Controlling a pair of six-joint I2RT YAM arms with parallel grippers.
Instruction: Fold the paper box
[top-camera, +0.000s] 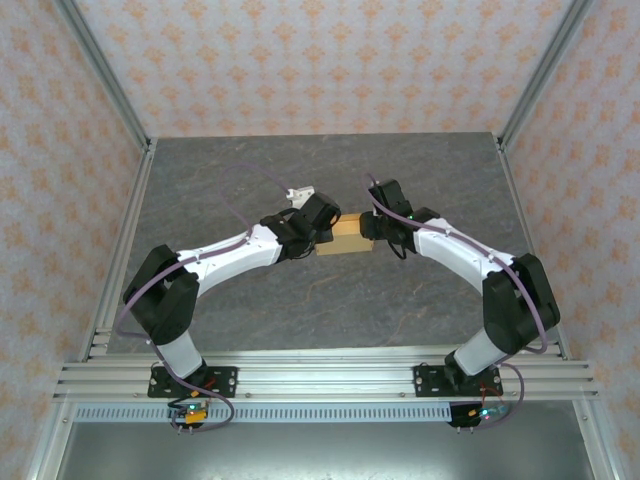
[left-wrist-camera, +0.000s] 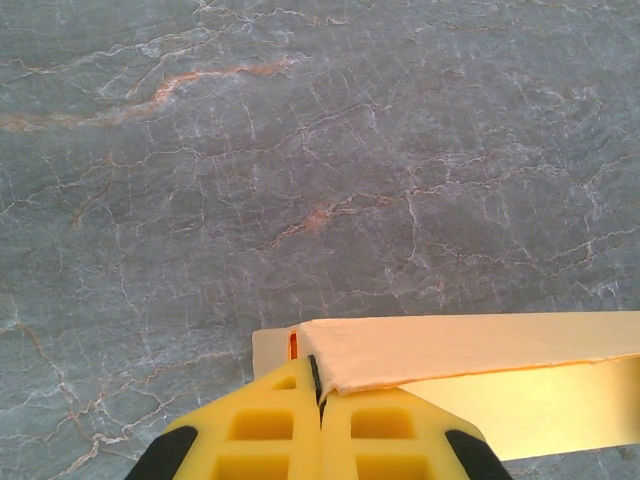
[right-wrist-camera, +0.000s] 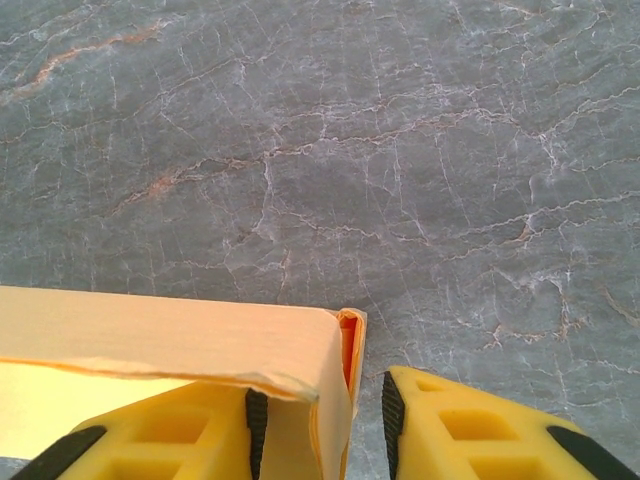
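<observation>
Paper box (top-camera: 348, 237) sits at the centre of the overhead frame, between my two pincers.
My left pincer (left-wrist-camera: 318, 385) is pressed together at the box's left end, tips touching the lid edge; whether cardboard is nipped I cannot tell. My right pincer (right-wrist-camera: 322, 400) stands spread astride the right end wall, one pad clear of it, over the grey table (top-camera: 300, 300).
</observation>
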